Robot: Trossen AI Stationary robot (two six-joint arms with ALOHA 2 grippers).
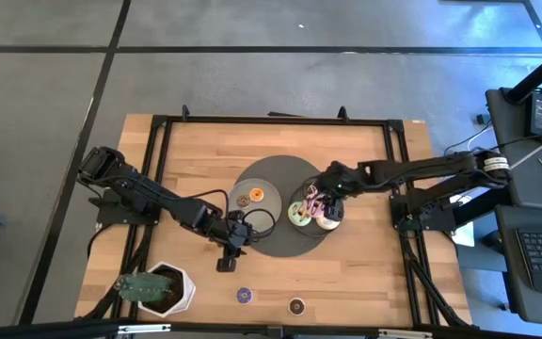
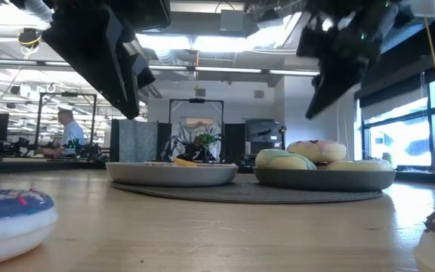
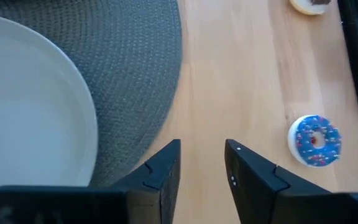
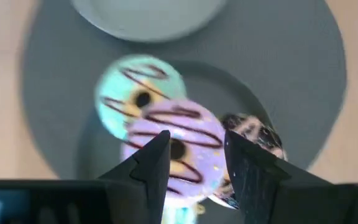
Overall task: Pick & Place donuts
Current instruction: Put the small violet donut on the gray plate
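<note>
Four larger iced donuts are piled on the right grey plate (image 1: 310,229): green (image 4: 138,93), pink (image 4: 173,134), chocolate (image 4: 257,134) and cream (image 1: 328,222). My right gripper (image 4: 194,155) is open above the pink donut; in the low view it (image 2: 338,53) is well clear of the pile (image 2: 316,151). The left plate (image 1: 269,185) holds a mini orange donut (image 1: 255,194) and a brown one (image 1: 241,200). A mini purple-blue donut (image 3: 315,140) and a dark one (image 1: 296,305) lie flat on the table. My left gripper (image 3: 202,162) is open and empty over the wood beside the mat.
Both plates stand on a round grey woven mat (image 1: 280,247). A white pot with a plant (image 1: 158,287) stands at the near left corner. A black frame (image 1: 158,141) runs round the table. Bare wood lies along the near edge around the two mini donuts.
</note>
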